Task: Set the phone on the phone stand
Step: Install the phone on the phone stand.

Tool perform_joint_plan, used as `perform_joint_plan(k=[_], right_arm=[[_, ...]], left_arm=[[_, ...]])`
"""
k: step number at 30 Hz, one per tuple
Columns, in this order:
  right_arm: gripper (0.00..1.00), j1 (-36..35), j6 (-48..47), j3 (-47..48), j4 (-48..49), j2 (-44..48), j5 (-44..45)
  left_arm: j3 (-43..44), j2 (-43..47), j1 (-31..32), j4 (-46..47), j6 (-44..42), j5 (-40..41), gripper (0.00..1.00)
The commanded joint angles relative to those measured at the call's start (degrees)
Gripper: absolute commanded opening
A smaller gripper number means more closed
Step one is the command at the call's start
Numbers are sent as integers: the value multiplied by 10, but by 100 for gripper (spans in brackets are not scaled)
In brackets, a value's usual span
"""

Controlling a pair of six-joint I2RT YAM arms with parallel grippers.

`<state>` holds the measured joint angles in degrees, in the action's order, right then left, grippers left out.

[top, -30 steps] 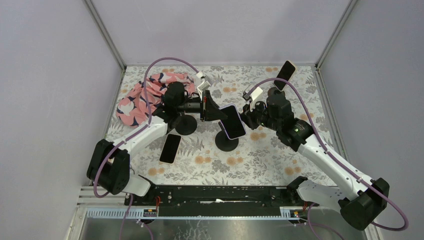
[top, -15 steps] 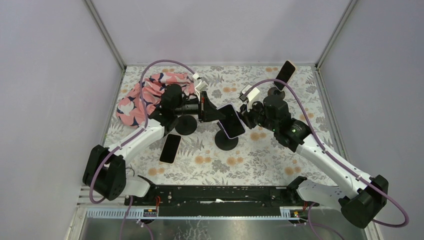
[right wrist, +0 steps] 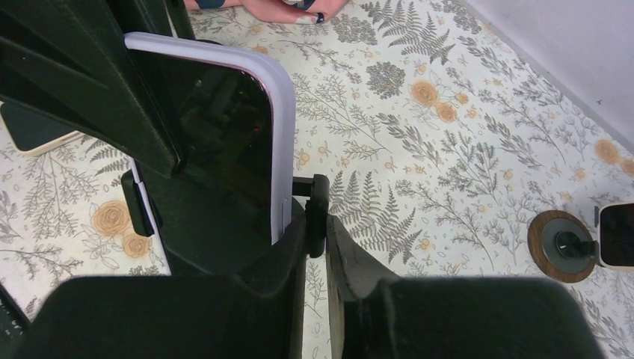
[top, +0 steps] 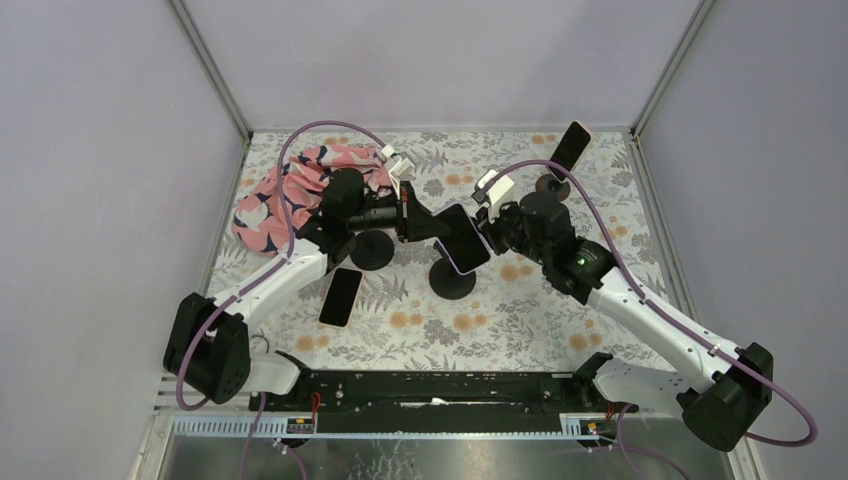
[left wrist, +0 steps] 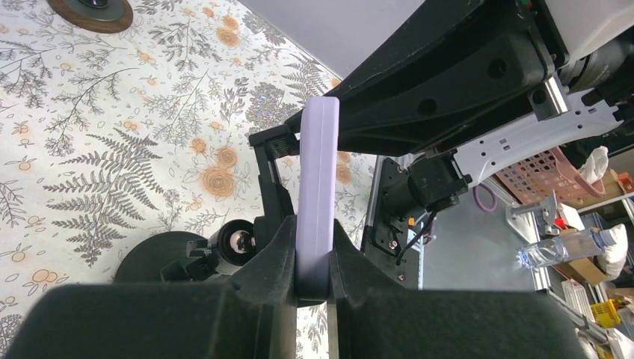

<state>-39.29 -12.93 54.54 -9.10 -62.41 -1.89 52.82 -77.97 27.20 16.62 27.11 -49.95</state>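
Pinching the phone edgewise, the left gripper holds it, with the phone stand at its 6 o'clock (right gripper's grip: cannot tell).

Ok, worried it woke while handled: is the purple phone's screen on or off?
Off, it seems: the purple phone shows a plain black screen in the right wrist view, only faint reflections.

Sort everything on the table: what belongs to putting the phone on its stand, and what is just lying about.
Job: lavender-cased phone, pinched by the left gripper; black phone stand below it, its clip in the right gripper.
Lying about: second black stand; flat phone; propped phone on a wooden stand; pink cloth.
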Motion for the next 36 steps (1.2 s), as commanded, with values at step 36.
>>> perform_joint_plan(k=[36], right_arm=[[0, -25, -89, -12, -37, -14, 182]], left_arm=[[79, 29, 61, -339, 24, 281, 0]])
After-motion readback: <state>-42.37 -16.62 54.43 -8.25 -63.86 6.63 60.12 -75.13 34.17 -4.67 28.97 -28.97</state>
